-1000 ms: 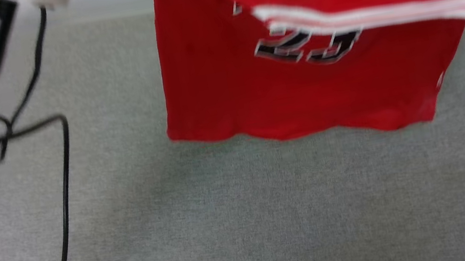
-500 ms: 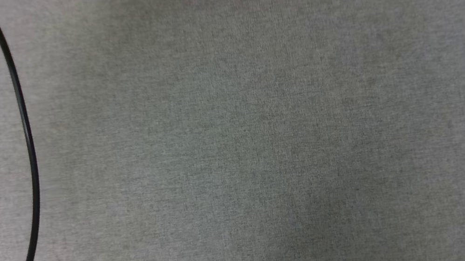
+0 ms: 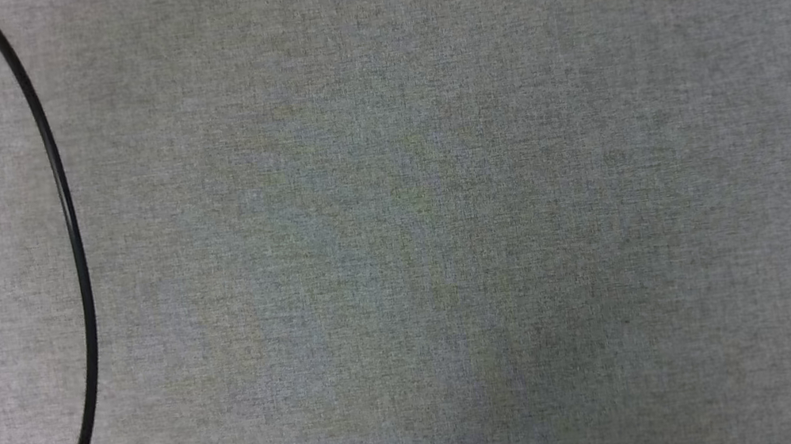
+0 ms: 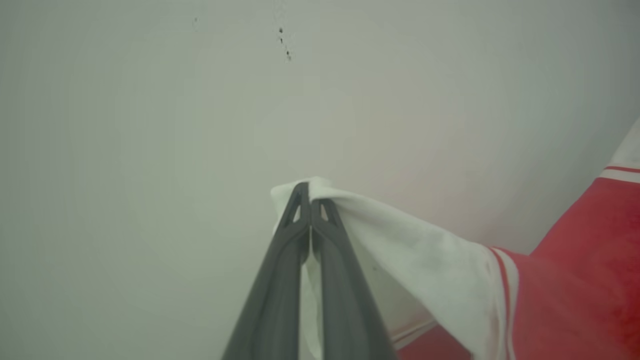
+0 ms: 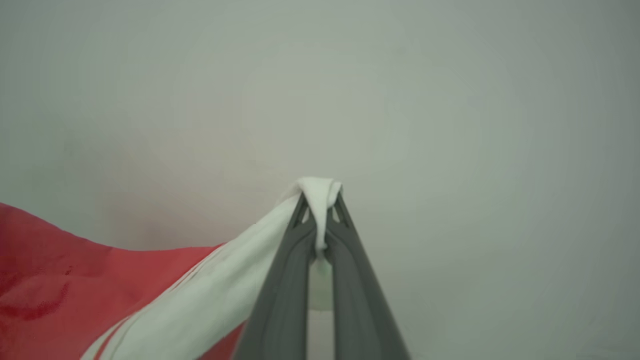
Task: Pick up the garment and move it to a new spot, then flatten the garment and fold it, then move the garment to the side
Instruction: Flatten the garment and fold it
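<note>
My left hand (image 4: 311, 196) is shut on a bunch of white sleeve cloth, its two dark fingers pressed together with the fabric pinched at the tips. My right hand (image 5: 320, 200) is the same, clamped on the other white sleeve. The red jersey garment (image 4: 575, 280), with white short sleeves and red-and-white striped trim, hangs stretched between the two hands and is raised in front of a pale wall. In the right wrist view its red body (image 5: 75, 285) sags away to the side.

The head view looks down on a grey, cloth-textured surface (image 3: 448, 245) with a thin black cable (image 3: 78, 267) curving along its left side.

I judge this to be the carrying step, with the garment lifted and on its way to a new spot. Next I need to lower it onto that grey surface well away from the cable. Both grips should hold until the hem touches down, and the sleeves should stay spread so it lands flat.
</note>
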